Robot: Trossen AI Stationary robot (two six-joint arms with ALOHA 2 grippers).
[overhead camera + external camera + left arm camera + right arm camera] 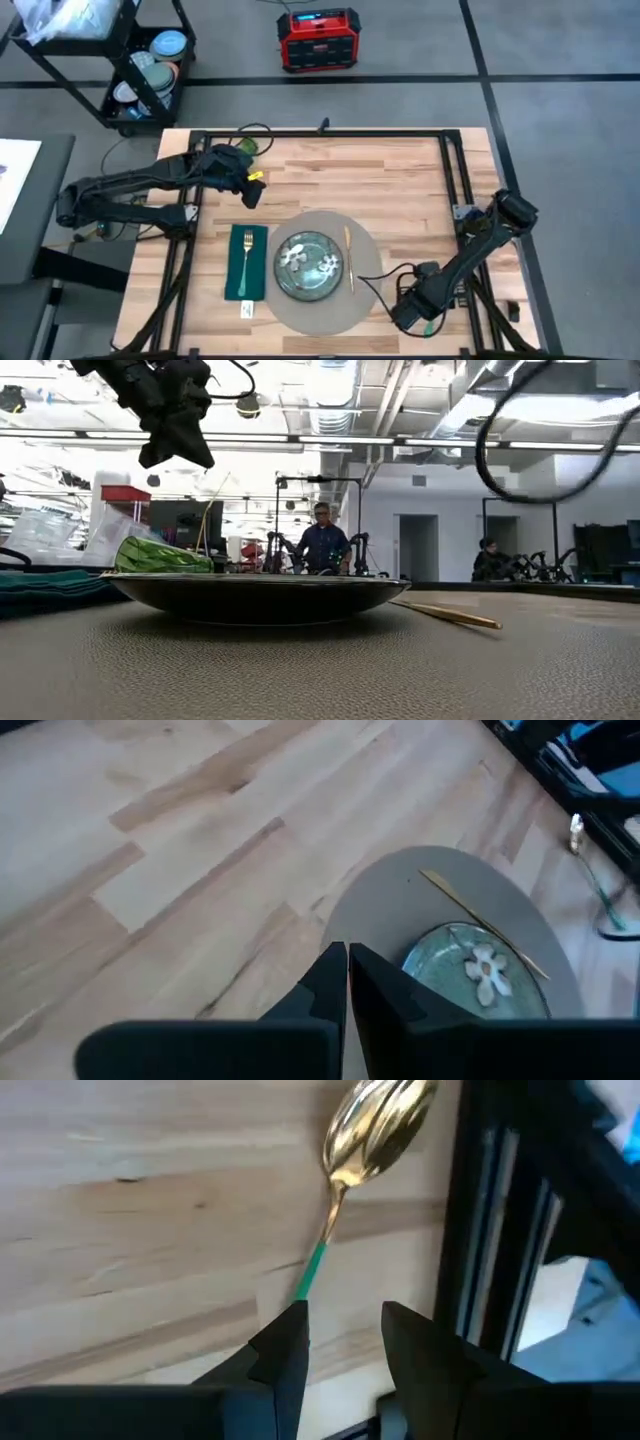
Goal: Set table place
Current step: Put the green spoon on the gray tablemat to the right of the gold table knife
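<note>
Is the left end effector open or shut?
Shut. In the left wrist view the left end effector has its fingers pressed together, holding nothing, above the table.

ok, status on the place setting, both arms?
Left gripper shut, empty, above bare wood behind round grey placemat. Right gripper open at gold spoon with green handle, near table's right rail. Nothing in the way.

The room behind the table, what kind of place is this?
Probably a robotics lab or workshop: other arm rigs stand beside a seated person, bare ducts and strip lights run overhead, and a black wheeled cart stands on the grey floor.
</note>
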